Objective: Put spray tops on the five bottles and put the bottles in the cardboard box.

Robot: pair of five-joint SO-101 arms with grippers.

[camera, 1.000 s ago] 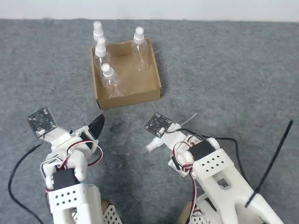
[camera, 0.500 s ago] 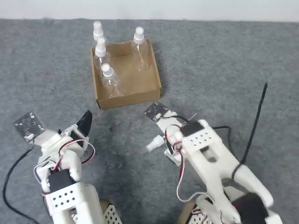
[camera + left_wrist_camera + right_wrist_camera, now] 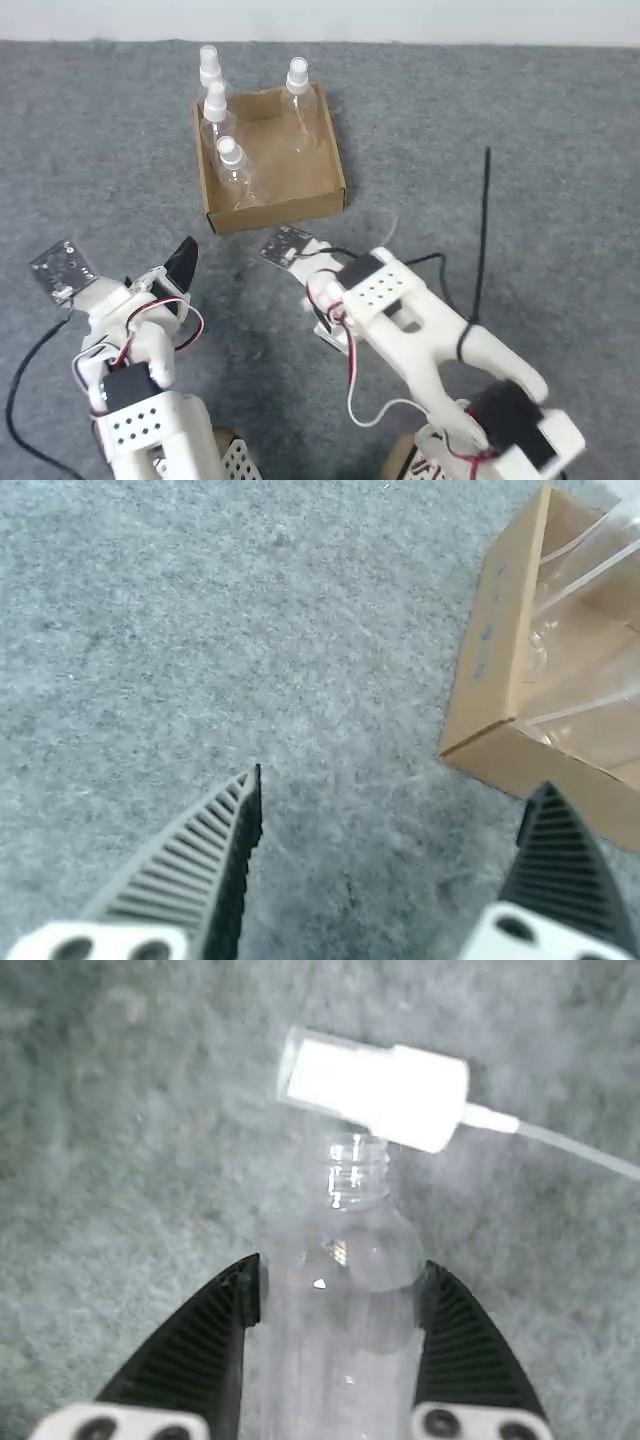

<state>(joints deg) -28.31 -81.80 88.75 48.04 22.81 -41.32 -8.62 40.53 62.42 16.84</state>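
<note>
Over grey mat (image 3: 200, 630), right pincer (image 3: 340, 1265) clasping uncapped bottle (image 3: 345, 1340), left pincer (image 3: 400, 780) spread wide.

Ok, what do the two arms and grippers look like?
The left arm and right arm are white plastic with dotted holes and red, white, black wires. The left gripper and right gripper are black, ribbed and tapered.

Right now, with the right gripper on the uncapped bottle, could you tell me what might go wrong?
The loose spray top lies crosswise just beyond the mouth of the uncapped bottle, so pushing forward may knock it away. The right gripper holds the smooth, round bottle near its shoulder, so it could slip or twist.
</note>
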